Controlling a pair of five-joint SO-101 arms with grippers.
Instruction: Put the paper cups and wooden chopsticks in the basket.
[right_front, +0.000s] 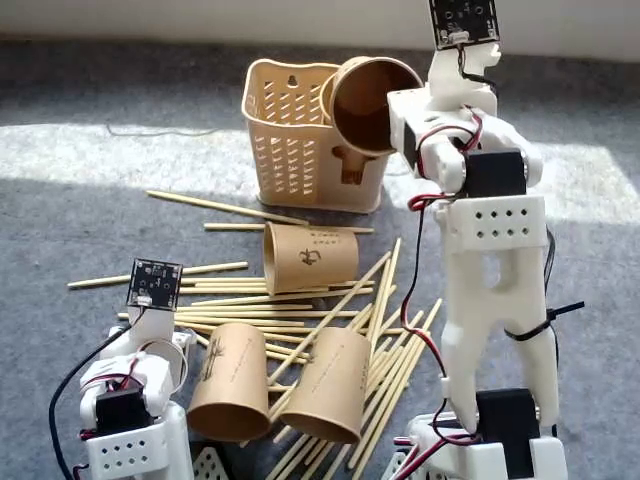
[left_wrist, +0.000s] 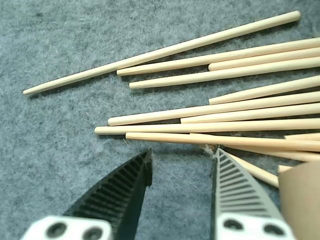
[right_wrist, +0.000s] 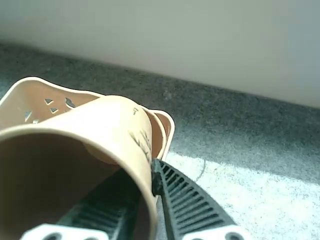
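While the tilted paper cup (right_front: 372, 105) hangs at the rim of the basket (right_front: 290, 150), the right pincer (right_wrist: 142, 172) is clamped on its wall, so this looks like the drop-in step. Next call: bring it over the opening, then let go. Three more cups (right_front: 310, 257) and scattered chopsticks (left_wrist: 210, 112) wait on the grey carpet; the left pincer (left_wrist: 182, 152) hovers spread wide by the stick ends.

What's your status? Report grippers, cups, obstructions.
Right gripper shut on paper cup, tilted at basket rim. Left gripper open, low over chopsticks. Three loose cups lying among sticks. No obstruction seen at basket.
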